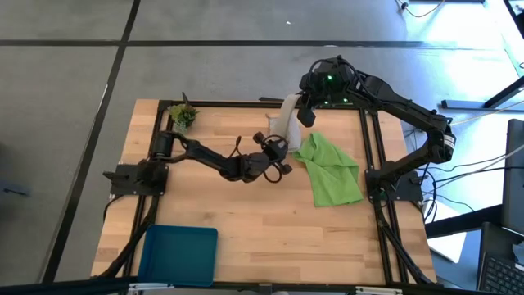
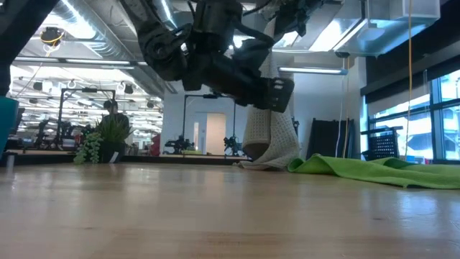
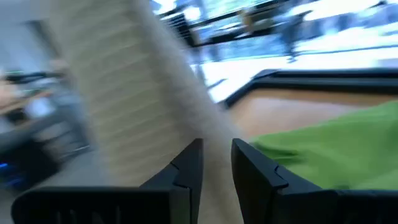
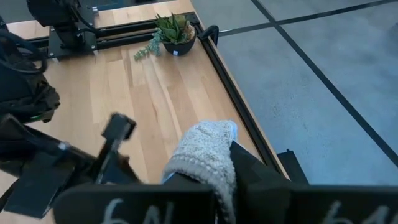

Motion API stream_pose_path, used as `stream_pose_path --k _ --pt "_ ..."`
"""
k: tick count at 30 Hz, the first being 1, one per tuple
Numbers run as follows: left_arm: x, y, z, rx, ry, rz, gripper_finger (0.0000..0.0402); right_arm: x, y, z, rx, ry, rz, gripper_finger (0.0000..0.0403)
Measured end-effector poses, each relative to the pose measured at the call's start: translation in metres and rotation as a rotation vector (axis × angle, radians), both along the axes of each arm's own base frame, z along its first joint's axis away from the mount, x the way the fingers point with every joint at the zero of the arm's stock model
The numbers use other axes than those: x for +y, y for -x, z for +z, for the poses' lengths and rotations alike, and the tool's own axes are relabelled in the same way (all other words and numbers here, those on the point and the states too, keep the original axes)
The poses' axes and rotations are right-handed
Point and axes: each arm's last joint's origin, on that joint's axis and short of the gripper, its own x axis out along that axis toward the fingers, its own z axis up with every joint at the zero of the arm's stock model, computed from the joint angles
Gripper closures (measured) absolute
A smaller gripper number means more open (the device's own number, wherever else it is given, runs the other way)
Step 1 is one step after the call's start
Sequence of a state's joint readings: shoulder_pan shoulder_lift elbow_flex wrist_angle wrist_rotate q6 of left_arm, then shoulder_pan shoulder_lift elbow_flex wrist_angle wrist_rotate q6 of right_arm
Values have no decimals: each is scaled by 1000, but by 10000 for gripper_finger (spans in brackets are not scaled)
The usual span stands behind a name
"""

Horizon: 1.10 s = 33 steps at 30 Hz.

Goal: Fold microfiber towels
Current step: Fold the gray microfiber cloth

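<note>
The light grey towel [image 1: 286,115] hangs in a narrow bunch near the table's far edge, held at the top by my right gripper [image 1: 304,115], which is shut on it. Its lower end [image 2: 262,162] rests on the table. My left gripper [image 1: 282,160] reaches in level from the table's left and is part open by the hanging part lower down. The lime green towel [image 1: 332,168] lies crumpled on the table to the right of both, touched by no gripper. My left gripper [image 3: 216,144] has its two fingers parted just short of the hanging grey towel, coming level from the table's left. The cloth runs up and away from the fingers in a band. One layer or several, I cannot tell. My right gripper [image 4: 214,174] pinches the grey towel's bunched top end [image 4: 205,149] between its two fingers, slanting down from the far right. A rounded hump of cloth stands up past the fingers. The rest hangs below them, its lower end on the table.
A small potted plant [image 1: 182,116] stands at the far left corner. A blue tray [image 1: 178,254] lies at the near left. Black frame rails [image 1: 368,147] run along the table's sides. Bare wood lies between the tray and the green towel.
</note>
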State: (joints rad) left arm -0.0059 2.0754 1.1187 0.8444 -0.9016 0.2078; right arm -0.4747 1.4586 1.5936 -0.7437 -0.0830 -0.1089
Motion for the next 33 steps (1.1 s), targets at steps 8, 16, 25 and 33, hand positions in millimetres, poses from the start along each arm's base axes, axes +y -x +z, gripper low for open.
stream_pose_path --k 8,16,25,33 --pt "1 0 4 -19 -1 4 327 0 -1 1 -12 7 1 397" --pt "20 2 3 -28 14 46 327 0 -1 1 -19 -2 22 397" --pt "25 4 4 -4 -12 133 327 0 -1 1 -18 -3 23 397" --pt "31 7 4 0 -23 217 327 0 -1 1 -18 0 25 397"
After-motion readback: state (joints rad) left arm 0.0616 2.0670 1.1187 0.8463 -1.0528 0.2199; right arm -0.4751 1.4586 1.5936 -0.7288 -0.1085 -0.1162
